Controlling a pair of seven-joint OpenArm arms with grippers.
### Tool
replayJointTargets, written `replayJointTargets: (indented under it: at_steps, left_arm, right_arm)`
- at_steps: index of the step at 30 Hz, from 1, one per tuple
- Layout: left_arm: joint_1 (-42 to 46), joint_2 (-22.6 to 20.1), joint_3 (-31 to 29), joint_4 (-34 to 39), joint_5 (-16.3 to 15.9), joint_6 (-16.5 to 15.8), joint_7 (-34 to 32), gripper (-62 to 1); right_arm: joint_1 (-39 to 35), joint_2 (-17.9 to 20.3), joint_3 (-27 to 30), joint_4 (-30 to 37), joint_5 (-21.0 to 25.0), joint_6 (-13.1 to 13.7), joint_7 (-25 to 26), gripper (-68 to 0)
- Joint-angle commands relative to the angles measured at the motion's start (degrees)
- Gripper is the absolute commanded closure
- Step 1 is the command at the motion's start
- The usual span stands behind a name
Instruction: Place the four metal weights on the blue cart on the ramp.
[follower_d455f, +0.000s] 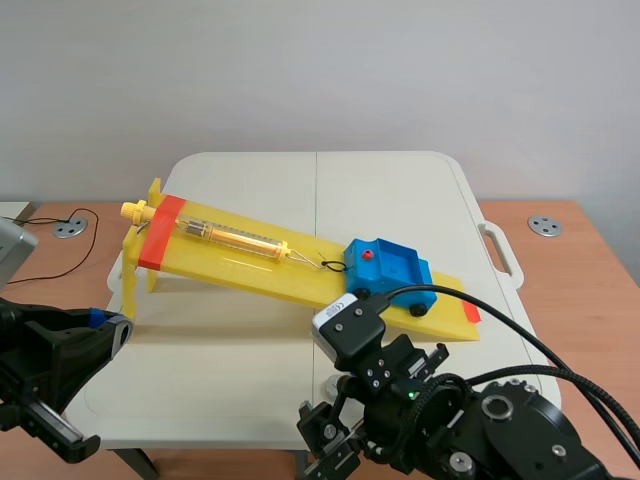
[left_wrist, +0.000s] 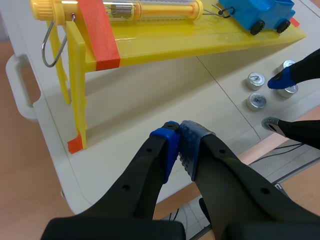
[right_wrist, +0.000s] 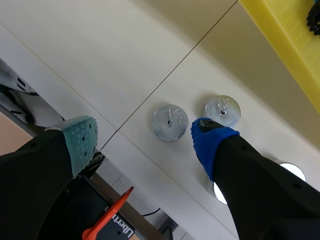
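Because the yellow ramp (follower_d455f: 250, 262) is sloping down rightward, the blue cart (follower_d455f: 390, 268) is hanging from the spring scale (follower_d455f: 235, 238) at its low end. The right gripper (right_wrist: 142, 139) is hovering partly open over the four metal weights (right_wrist: 170, 122), near-right on the table (follower_d455f: 400, 190), probably to pick one; the left gripper (left_wrist: 180, 145) is resting closed, empty.

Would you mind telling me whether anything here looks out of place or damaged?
Nothing stands out. The cart sits upright on the ramp, hooked to the spring scale, and the weights stand on the table by the open right gripper.
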Motion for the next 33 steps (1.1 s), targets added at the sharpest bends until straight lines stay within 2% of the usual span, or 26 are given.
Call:
replayJointTargets:
  at_steps: [1, 11, 14, 25, 33]
  left_arm:
    - [-0.2, 0.0, -0.8, 3.7, -4.2, -1.4, -6.1, -4.0]
    - [-0.2, 0.0, -0.8, 3.7, -4.2, -1.4, -6.1, -4.0]
    - [-0.2, 0.0, -0.8, 3.7, -4.2, -1.4, -6.1, -4.0]
    - [-0.2, 0.0, -0.8, 3.7, -4.2, -1.4, -6.1, -4.0]
    - [-0.2, 0.0, -0.8, 3.7, -4.2, -1.4, -6.1, -4.0]
  right_arm:
    - [5.6, -2.1, -0.7, 1.1, 1.3, -2.1, 7.6, -39.3]
    - [7.6, -3.0, -1.9, -1.5, 0.9, -2.1, 9.2, -39.2]
    - [7.5, -3.0, -1.9, -1.5, 0.9, -2.1, 9.3, -36.1]
    - [8.1, -3.0, -2.1, -3.4, 0.9, -2.1, 10.2, -34.2]
    - [10.0, -3.0, -3.6, -6.4, 0.9, -2.1, 10.3, -30.1]
